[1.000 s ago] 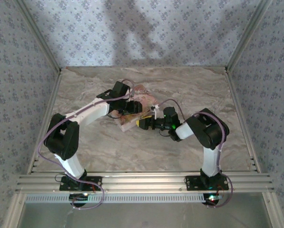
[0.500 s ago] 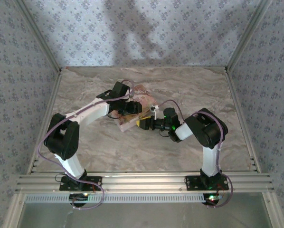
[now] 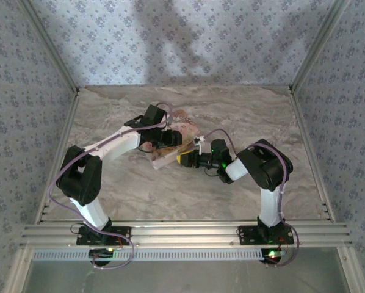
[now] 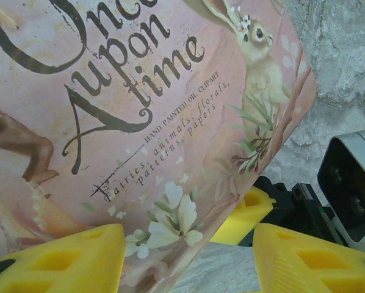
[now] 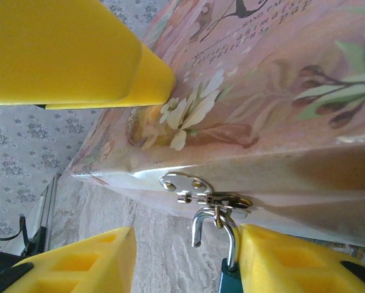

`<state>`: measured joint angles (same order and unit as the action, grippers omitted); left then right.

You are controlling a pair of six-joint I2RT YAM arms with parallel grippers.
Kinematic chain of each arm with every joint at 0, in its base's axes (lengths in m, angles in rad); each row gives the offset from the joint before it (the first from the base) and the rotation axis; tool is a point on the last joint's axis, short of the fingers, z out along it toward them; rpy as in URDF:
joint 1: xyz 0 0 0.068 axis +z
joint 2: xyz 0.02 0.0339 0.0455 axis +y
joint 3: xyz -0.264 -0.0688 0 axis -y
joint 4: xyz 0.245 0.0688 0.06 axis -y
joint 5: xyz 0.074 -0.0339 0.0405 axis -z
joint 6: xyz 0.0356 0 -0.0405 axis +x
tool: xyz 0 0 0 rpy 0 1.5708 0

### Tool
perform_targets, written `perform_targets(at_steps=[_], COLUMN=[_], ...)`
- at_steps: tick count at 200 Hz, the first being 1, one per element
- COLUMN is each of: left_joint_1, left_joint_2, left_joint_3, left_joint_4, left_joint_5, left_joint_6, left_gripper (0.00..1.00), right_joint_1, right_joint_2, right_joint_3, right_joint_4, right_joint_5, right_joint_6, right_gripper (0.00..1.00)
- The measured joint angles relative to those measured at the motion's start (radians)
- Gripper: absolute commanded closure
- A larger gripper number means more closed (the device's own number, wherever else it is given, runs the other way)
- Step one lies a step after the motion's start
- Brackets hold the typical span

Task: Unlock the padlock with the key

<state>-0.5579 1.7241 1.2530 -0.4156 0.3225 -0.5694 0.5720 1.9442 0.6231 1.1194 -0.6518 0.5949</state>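
A small padlock hangs from the silver hasp on the edge of the pink illustrated box. Its silver shackle is sprung open, with the free end out of the body. Only a teal sliver of the body shows at the frame's bottom edge. My right gripper is open around the lock, and the shackle rests against its right finger. My left gripper is open over the box's corner, its left finger against the box face. In the top view both grippers, left and right, meet at the box. The key is hidden.
The box sits mid-table on the marbled tabletop, tilted up at the hasp side. The right wrist camera housing and a right finger are close to my left gripper. Patterned walls enclose the table on three sides.
The right arm has crept slightly right. The left arm and box look unmoved.
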Motion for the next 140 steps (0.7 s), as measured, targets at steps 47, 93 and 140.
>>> perform_targets(at_steps=[47,93,140], left_joint_1=[0.0,0.0,0.0], left_joint_2=[0.0,0.0,0.0], left_joint_3=[-0.001,-0.005,-0.006], left_joint_4=[0.0,0.002,0.008], left_joint_5=[0.0,0.0,0.0], left_joint_6=[0.0,0.0,-0.005], left_gripper=[0.42,0.42,0.42], right_joint_1=[0.0,0.004,0.005], right_joint_2=[0.001,0.008,0.015], right_joint_3=[0.001,0.009,0.014], right_joint_4=[-0.009,-0.031,-0.043], right_joint_5=[0.0,0.0,0.002], right_joint_6=[-0.005,-0.011,-0.012], right_gripper=[0.58,0.63,0.69])
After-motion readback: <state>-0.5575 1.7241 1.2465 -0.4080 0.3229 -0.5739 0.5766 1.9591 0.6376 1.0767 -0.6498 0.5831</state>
